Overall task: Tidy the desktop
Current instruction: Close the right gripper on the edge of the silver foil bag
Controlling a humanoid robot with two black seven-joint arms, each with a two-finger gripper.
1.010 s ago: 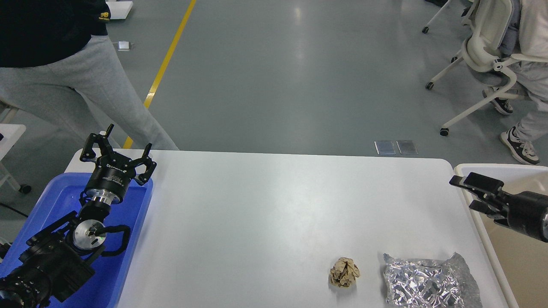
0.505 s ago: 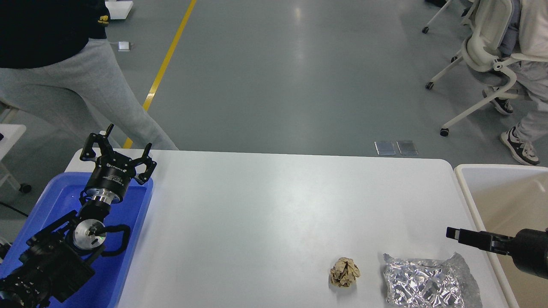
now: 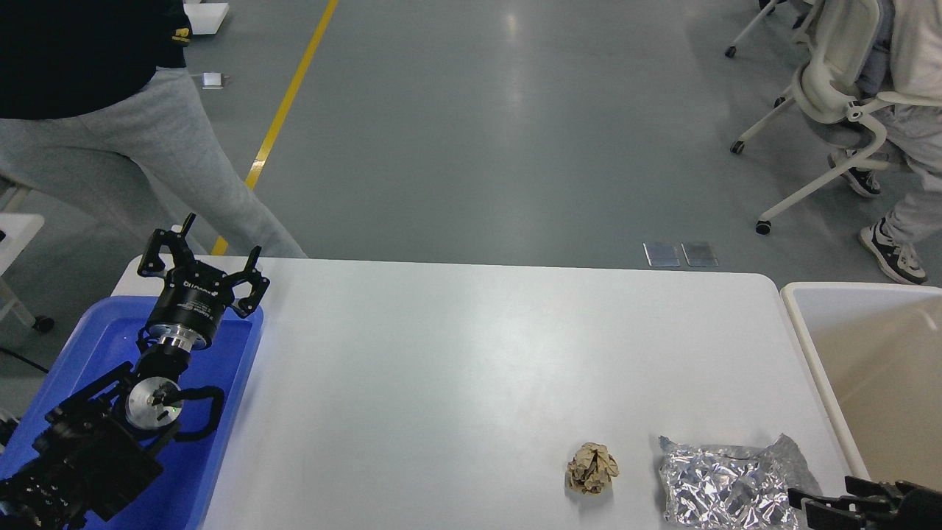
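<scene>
The white desktop [image 3: 471, 353] holds a crumpled brown paper ball [image 3: 592, 468] and a crumpled silver foil bag [image 3: 728, 482] near its front right. My left gripper [image 3: 202, 246] is open and empty, raised over the far corner of the blue tray [image 3: 88, 346]. My right gripper [image 3: 817, 502] comes in low at the bottom right edge. Its fingers stand apart at the foil bag's front right corner and hold nothing.
A white-rimmed beige bin [image 3: 798, 324] stands to the right of the desktop. A person in grey trousers [image 3: 132, 140] stands beyond the far left corner. An office chair [image 3: 831, 96] and a seated person are at the far right.
My right gripper has dropped from over the beige bin's rim down and toward me, to the foil bag's front right corner. The left arm has not moved.
</scene>
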